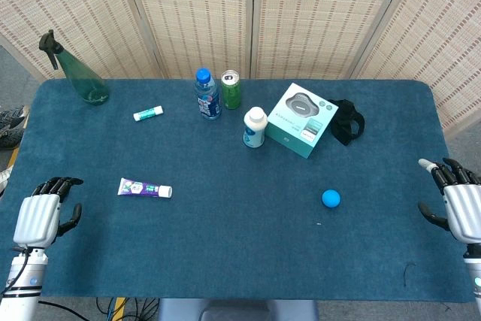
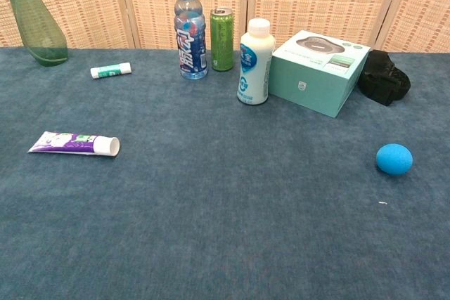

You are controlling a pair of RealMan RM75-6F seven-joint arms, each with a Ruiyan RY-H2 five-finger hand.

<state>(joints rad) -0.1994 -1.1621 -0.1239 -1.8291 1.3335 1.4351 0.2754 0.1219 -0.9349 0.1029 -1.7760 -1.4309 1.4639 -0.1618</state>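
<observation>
1. Purple-and-white tube (image 1: 144, 188) lies flat at nine o'clock on the worktop (image 1: 225, 246), nearest the left hand (image 1: 43, 216).
2. It looks light, soft and squashy; grasp it across the middle.
3. Both the left hand and the right hand (image 1: 458, 201) hold nothing, fingers loosely curled; blue ball (image 1: 331, 198) lies at three o'clock.

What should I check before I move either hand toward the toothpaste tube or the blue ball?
1. Left hand holds nothing, fingers apart: ok.
2. Right hand holds nothing, fingers apart: ok.
3. Toothpaste tube lies flat with open cloth around it, nearest the left hand: ok.
4. Blue ball sits alone, apart from the teal box: ok, though it may roll when touched.
5. White bottle, water bottle and green can stand upright, behind both targets: ok.
6. Hands visible in chest view: not ok, only the head view shows them.
</observation>
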